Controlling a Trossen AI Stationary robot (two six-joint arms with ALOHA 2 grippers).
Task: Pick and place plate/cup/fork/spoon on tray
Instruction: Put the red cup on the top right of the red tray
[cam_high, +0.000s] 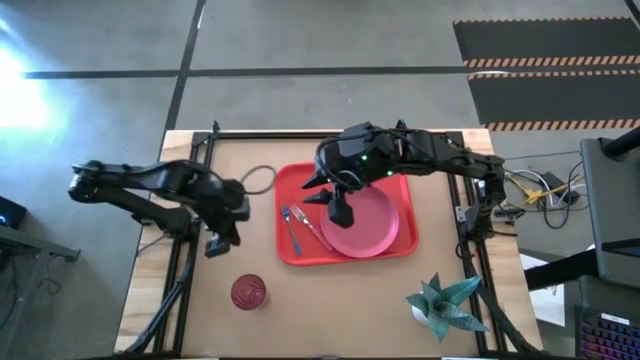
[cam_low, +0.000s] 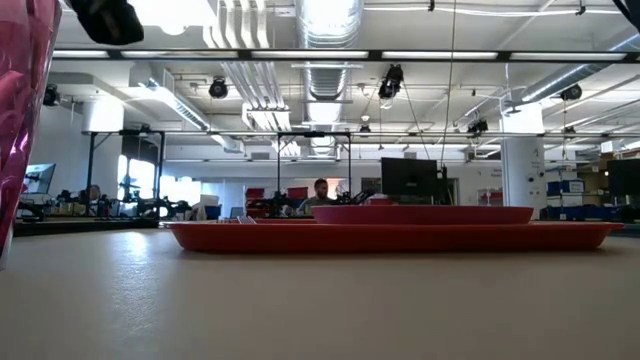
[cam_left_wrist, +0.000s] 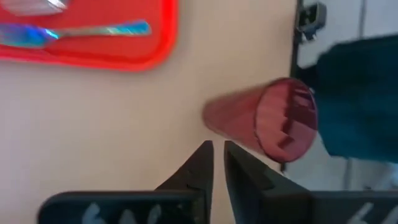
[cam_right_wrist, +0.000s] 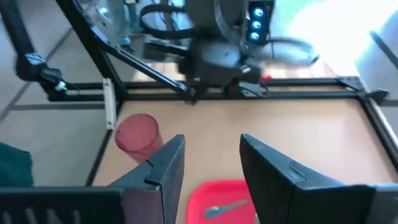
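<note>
dark right tool (cam_right_wrist: 211, 162) gapes empty above red tray (cam_high: 290, 180); left tool (cam_left_wrist: 217, 162) nearly closed, empty.

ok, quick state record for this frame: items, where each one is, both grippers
tray: mid table, holds plate, fork, spoon
plate: on tray, its right part
fork: on tray, left of plate
spoon: on tray, left of fork
cup: upright on bare table, off tray, near front-left
left gripper: over table left of tray, near cup, fingers almost together, holding nothing
right gripper: over tray by plate's left edge, open, empty
left to place: cup
</note>
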